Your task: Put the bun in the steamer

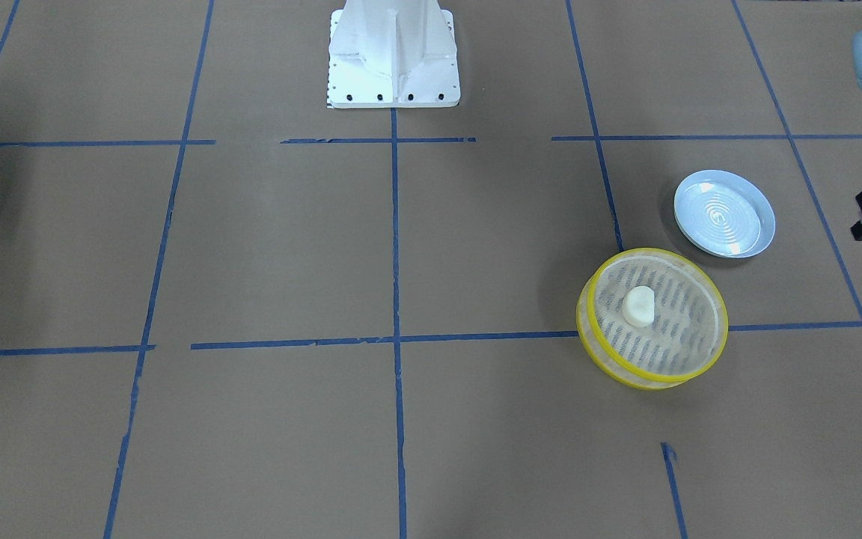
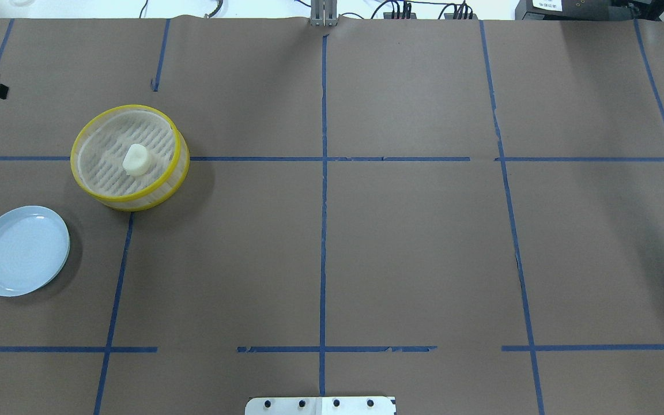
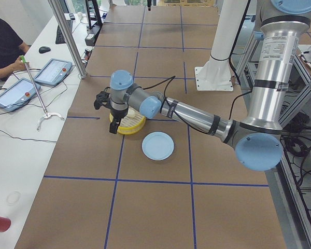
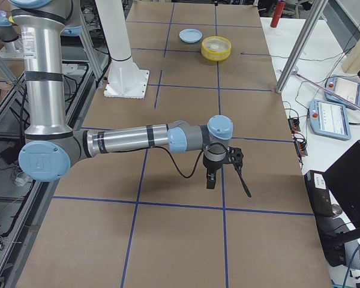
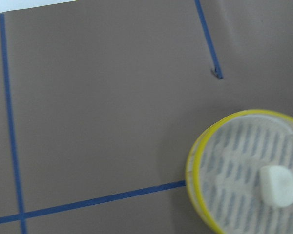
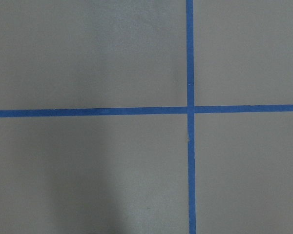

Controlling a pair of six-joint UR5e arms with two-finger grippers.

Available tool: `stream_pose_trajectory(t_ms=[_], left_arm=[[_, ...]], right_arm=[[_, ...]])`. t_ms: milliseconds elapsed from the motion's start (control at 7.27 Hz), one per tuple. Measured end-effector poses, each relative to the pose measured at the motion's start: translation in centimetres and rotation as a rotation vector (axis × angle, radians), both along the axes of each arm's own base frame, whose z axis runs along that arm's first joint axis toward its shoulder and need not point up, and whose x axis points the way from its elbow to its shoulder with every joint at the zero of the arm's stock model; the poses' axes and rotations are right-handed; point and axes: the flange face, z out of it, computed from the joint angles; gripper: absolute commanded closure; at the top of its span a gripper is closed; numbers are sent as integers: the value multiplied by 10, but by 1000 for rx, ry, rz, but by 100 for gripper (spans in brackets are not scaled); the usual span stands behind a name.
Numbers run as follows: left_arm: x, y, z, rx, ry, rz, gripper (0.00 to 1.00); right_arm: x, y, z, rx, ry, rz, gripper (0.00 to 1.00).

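Note:
The bun lies flat on the slotted floor of the yellow-rimmed steamer, a little off centre. It also shows in the overhead view and the left wrist view. My left gripper hangs over the table, clear of the steamer, with its two black fingers apart and nothing between them. My right gripper shows only in the exterior right view, far from the steamer above bare table. It is open.
A pale blue glossy plate with nothing on it sits next to the steamer, towards the robot's base. Blue tape lines cross the brown table cover. Operators' tablets lie on the white desk beyond the far edge.

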Motion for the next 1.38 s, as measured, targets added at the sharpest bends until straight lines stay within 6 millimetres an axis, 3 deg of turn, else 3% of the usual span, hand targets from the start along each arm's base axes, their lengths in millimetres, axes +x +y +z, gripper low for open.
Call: stream_pose_trajectory(t_ms=[275,550,825,1375], left_arm=[[-62,42,81,-28,-54,22,0],[-89,69,126,-117,-69,28,0],[-92,77,136,-195,-64,32,0],[-93,76,137,-223,-63,32,0]], right_arm=[[0,0,0,0,0,0,0],[0,0,0,0,0,0,0],[0,0,0,0,0,0,0],[0,0,0,0,0,0,0]])
